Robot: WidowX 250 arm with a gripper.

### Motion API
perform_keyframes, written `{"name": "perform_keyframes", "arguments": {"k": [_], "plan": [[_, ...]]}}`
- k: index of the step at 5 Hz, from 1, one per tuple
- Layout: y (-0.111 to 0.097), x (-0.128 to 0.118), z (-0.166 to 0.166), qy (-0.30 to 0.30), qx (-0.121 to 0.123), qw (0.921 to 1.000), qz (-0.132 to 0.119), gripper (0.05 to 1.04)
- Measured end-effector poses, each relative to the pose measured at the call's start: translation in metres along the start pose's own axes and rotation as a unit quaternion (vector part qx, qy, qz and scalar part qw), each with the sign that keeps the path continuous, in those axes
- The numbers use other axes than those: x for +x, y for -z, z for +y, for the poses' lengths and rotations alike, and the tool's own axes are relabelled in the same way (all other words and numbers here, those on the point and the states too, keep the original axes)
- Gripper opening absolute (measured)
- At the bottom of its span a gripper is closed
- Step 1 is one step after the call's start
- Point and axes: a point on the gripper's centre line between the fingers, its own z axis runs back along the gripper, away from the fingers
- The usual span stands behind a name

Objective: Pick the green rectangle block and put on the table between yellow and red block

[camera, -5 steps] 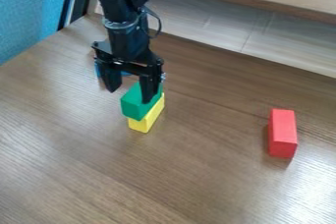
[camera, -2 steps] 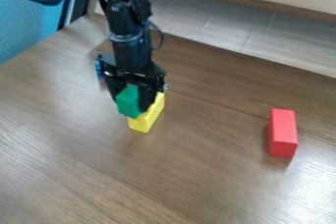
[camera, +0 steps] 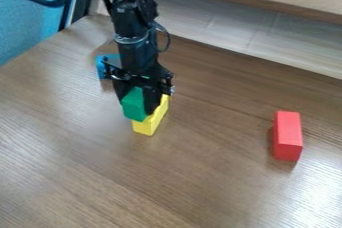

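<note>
Shifted slightly toward the view's right since the frame just before are the gripper (camera: 138, 104) and the green block (camera: 133, 104), and more of a blue object (camera: 101, 66) is now exposed behind them. Compared with the first frame, the jaws are drawn closer together and the green block is turned out of line with the yellow block (camera: 154, 119). By the jaws the green block is grasped, one on either side of it. It is held above the yellow block, which is partly covered by it in the camera view; whether the two are touching cannot be told. Well apart from them, on the right side of the view, the red block (camera: 288, 136) is seated on the wooden table (camera: 194, 177). At the back, the table is bordered by a pale panel (camera: 224, 29).
</note>
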Motion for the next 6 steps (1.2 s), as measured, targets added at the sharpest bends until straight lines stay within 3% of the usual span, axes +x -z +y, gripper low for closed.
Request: {"name": "perform_keyframes", "arguments": {"k": [2, 3, 5, 6], "plan": [[-0.036, 0.021, -0.053, 0.060, -0.009, 0.9972, -0.044, 0.591], [-0.041, 0.025, -0.080, 0.086, -0.010, 0.9947, -0.056, 0.591], [0.001, 0.016, -0.109, 0.117, -0.019, 0.9929, -0.007, 0.591], [0.016, 0.012, -0.108, 0.118, -0.016, 0.9929, 0.002, 0.591]]}}
